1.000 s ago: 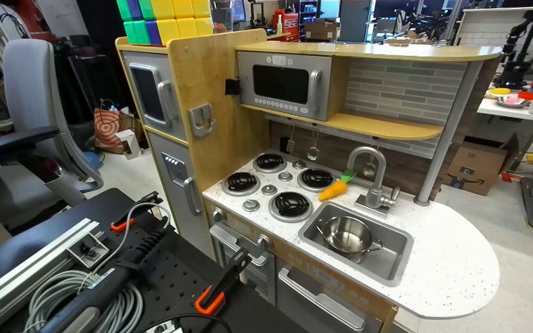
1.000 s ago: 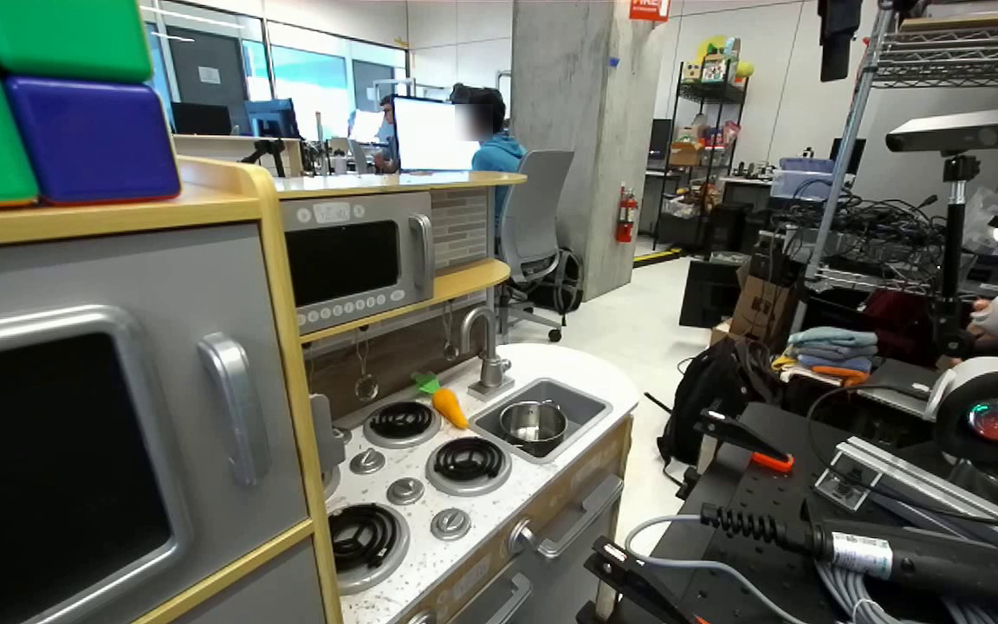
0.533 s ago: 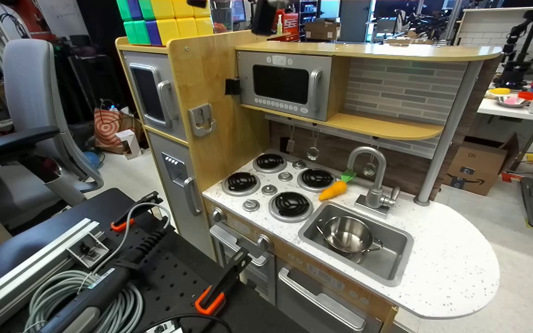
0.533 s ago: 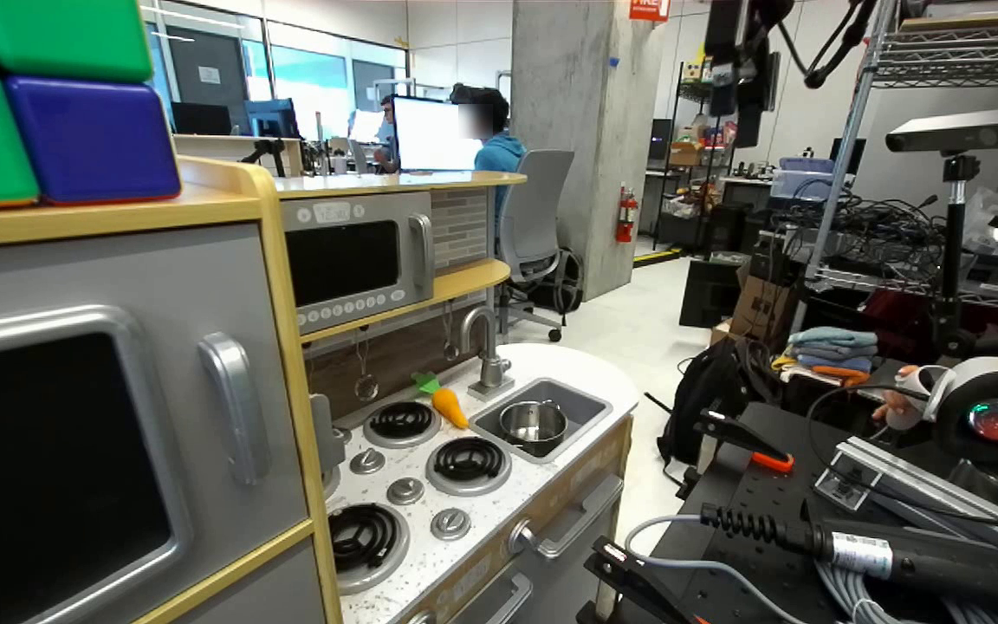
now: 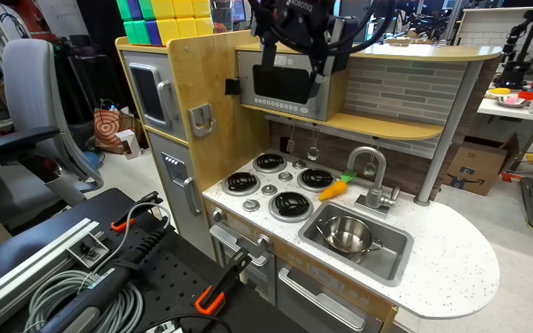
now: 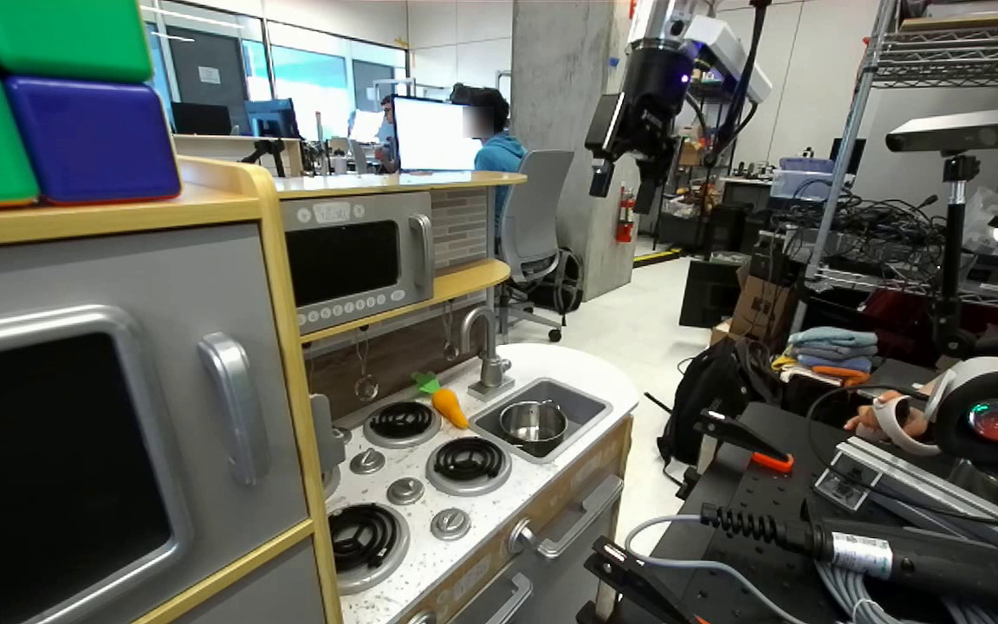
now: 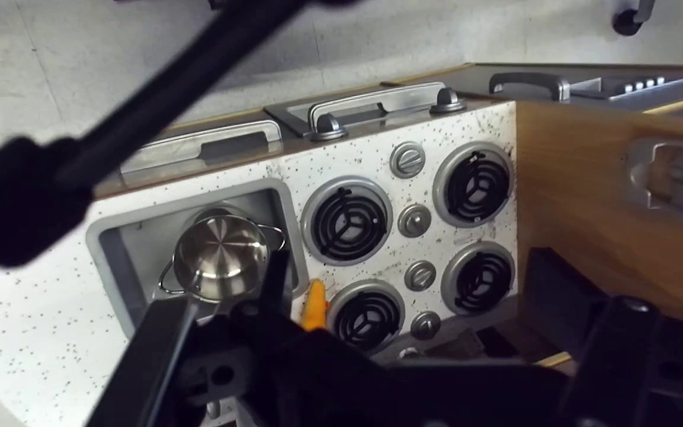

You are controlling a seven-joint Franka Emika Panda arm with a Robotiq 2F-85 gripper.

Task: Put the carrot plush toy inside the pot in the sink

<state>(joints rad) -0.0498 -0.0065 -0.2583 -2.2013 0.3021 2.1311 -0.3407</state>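
Observation:
The orange carrot plush toy (image 5: 333, 190) with a green top lies on the white counter between a rear burner and the sink; it also shows in an exterior view (image 6: 449, 407). In the wrist view the carrot (image 7: 316, 305) is partly hidden by the gripper. The silver pot (image 5: 349, 235) stands upright in the grey sink (image 5: 403, 259); the pot also shows in the wrist view (image 7: 220, 258). My gripper (image 5: 292, 74) is open and empty, high above the counter and well apart from the carrot. In the wrist view its fingers (image 7: 412, 261) are spread wide.
A faucet (image 5: 375, 185) stands behind the sink, near the carrot. The toy microwave (image 5: 285, 83) and wooden shelf (image 5: 387, 126) overhang the back of the counter. A tall wooden side panel (image 5: 222, 101) borders the burners. A black table (image 5: 174, 277) with cables faces the kitchen.
My gripper and arm have come down into both exterior views from above. The carrot, pot and sink have not moved.

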